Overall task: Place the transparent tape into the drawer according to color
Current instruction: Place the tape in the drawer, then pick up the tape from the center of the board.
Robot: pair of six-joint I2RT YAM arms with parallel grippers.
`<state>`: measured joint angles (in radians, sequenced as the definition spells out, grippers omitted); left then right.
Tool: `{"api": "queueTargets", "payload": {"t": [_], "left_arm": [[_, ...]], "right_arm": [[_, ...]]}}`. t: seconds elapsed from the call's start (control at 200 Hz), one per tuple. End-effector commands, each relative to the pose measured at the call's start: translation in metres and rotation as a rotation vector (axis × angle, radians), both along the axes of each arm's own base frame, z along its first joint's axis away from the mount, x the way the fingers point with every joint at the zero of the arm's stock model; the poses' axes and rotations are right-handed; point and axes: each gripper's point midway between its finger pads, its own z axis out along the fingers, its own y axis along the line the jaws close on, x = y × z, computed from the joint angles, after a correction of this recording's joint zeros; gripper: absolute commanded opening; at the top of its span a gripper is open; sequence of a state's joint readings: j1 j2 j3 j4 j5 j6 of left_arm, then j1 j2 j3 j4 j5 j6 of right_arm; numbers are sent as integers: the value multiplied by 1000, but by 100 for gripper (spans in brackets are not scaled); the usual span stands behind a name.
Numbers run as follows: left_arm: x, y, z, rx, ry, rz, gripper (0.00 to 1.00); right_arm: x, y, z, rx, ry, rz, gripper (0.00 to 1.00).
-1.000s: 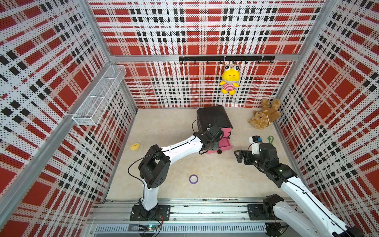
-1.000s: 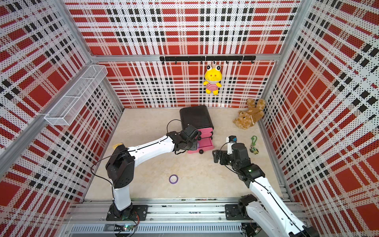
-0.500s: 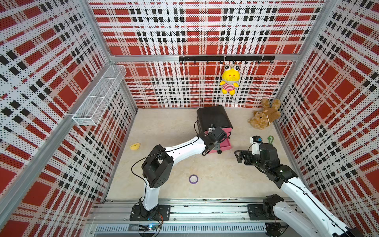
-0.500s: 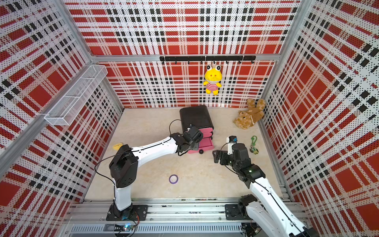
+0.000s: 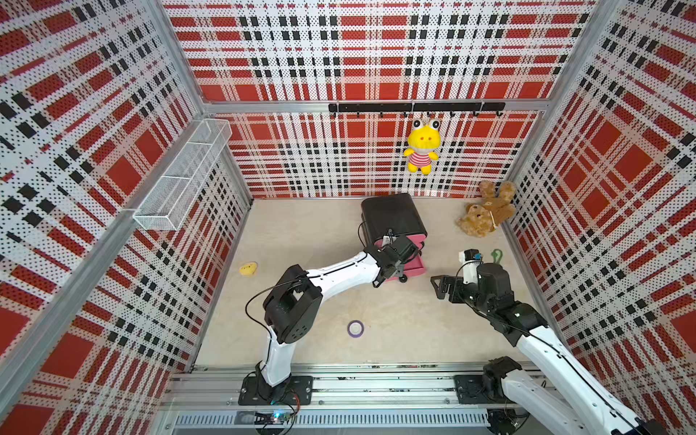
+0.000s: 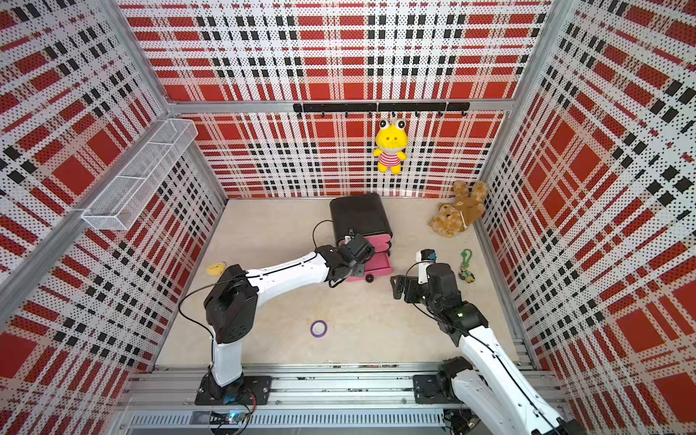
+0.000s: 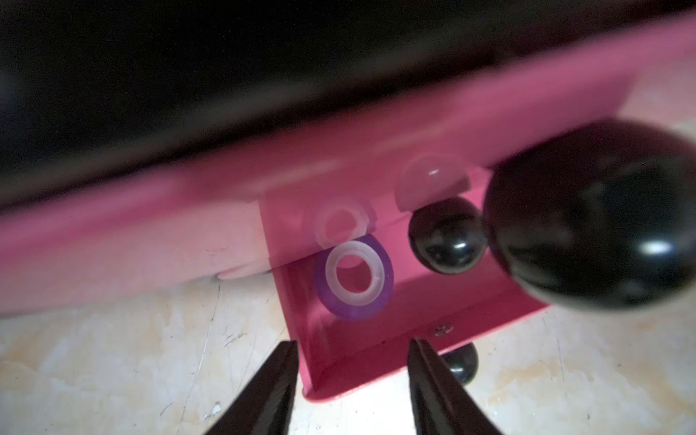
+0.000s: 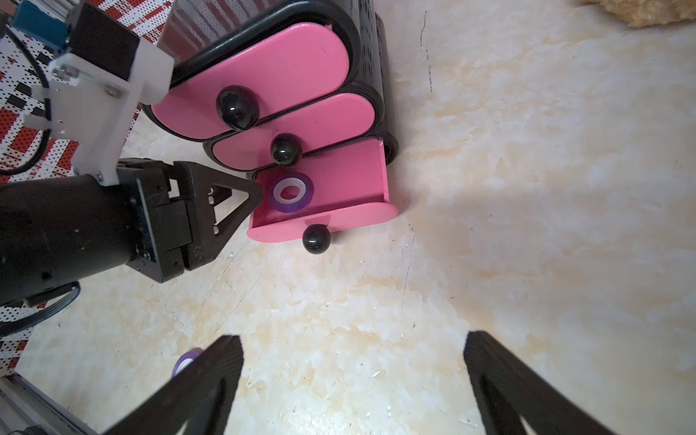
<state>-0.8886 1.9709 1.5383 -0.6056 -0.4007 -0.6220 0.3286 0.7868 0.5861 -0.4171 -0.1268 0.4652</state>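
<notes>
A purple transparent tape (image 7: 354,278) (image 8: 290,193) lies flat and loose inside the pulled-out bottom pink drawer (image 8: 350,180) of a black drawer unit (image 5: 391,214). My left gripper (image 7: 353,342) is open just above that drawer's near corner, with nothing between its fingers. The two upper pink drawers are shut. A second purple tape (image 5: 355,328) (image 6: 318,328) lies on the floor in front of the left arm. My right gripper (image 8: 354,337) hangs open over bare floor to the right of the drawers, holding nothing.
A teddy bear (image 5: 486,211) lies in the back right corner, a green keychain (image 5: 497,254) near the right wall. A small yellow thing (image 5: 248,268) sits by the left wall. A yellow plush (image 5: 422,148) hangs on the back wall, and a wire basket (image 5: 184,177) hangs on the left wall.
My left gripper has opened over the bottom drawer, and the purple tape now lies free inside it. The right arm has not moved.
</notes>
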Motion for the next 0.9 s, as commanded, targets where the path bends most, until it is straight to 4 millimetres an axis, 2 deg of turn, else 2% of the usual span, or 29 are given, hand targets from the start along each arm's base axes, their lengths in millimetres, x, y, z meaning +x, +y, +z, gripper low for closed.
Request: {"api": "queueTargets", "payload": {"t": [0.0, 0.145, 0.301, 0.386, 0.581, 0.777, 0.897], "left_arm": [[-1, -10, 14, -21, -34, -19, 56], [-12, -18, 27, -71, -18, -60, 58], [-36, -20, 38, -134, 28, -120, 59], [-53, -18, 38, -166, 72, -151, 59], [-97, 7, 22, -171, 196, -184, 59], [-151, 29, -6, -179, 372, -241, 59], [-172, 47, -21, -149, 432, -247, 59]], "right_arm": [[-3, -3, -6, 4, 17, -5, 100], [-3, -1, -5, 4, 17, 5, 100], [-4, 1, -4, 10, 25, 20, 100], [-5, 4, -6, 18, 38, 35, 100], [-7, 11, -10, 33, 69, 66, 100], [-10, 15, -11, 42, 91, 90, 100], [-11, 20, -13, 66, 107, 110, 100]]}}
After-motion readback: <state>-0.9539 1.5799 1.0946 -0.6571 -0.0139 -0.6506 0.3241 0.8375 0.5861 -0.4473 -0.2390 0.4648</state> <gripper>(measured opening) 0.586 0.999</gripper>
